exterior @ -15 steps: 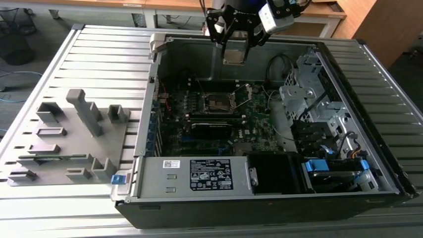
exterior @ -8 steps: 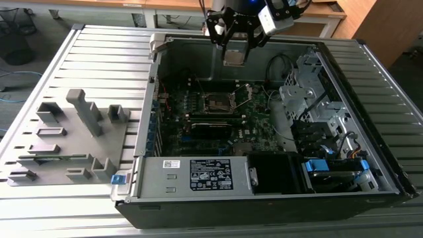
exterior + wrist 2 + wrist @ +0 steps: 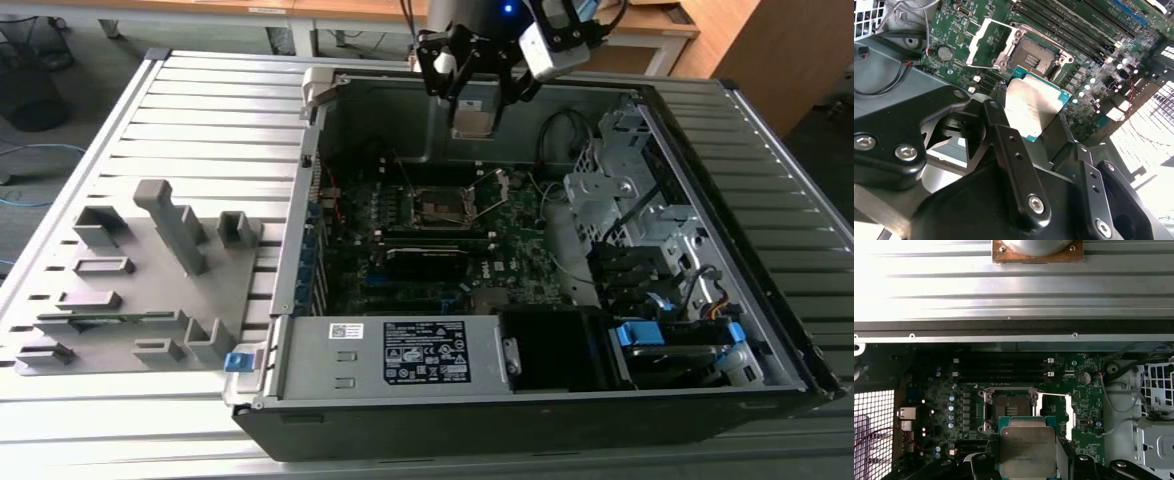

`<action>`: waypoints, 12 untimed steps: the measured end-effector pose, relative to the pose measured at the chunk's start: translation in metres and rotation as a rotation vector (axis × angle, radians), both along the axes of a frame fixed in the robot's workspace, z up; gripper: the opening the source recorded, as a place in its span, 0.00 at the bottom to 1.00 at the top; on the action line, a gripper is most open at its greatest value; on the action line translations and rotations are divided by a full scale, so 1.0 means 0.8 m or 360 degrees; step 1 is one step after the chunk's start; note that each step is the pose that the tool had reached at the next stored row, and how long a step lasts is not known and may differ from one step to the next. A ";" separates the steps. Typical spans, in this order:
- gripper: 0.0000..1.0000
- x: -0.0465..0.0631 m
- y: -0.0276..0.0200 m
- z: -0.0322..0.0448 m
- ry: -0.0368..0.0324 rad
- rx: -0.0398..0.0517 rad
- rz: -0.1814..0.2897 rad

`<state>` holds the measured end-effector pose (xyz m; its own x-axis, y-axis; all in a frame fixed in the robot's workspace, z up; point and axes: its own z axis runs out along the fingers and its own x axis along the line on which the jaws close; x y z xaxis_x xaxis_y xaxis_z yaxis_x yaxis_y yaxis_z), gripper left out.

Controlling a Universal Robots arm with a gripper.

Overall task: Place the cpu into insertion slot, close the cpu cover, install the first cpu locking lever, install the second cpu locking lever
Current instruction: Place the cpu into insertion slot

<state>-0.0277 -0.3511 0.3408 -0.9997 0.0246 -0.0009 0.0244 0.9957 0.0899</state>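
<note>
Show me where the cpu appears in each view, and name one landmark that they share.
Exterior view: the cpu hangs in the gripper above the open computer case, upper middle of the picture.
First wrist view: the cpu is gripped just in front of the insertion slot.
Second wrist view: the cpu is held beside that slot.
Shared landmark: the insertion slot, below the cpu in the exterior view.

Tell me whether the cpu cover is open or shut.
Open: the cpu cover stands swung off the insertion slot, whose dark centre lies bare; the gripper holds the cpu clear of it.
</note>
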 end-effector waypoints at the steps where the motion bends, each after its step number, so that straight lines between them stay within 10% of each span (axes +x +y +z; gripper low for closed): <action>1: 0.54 0.000 0.0000 -0.0007 -0.0001 0.0000 0.0000; 12: 0.54 0.000 0.0000 -0.0023 -0.0001 0.0000 0.0000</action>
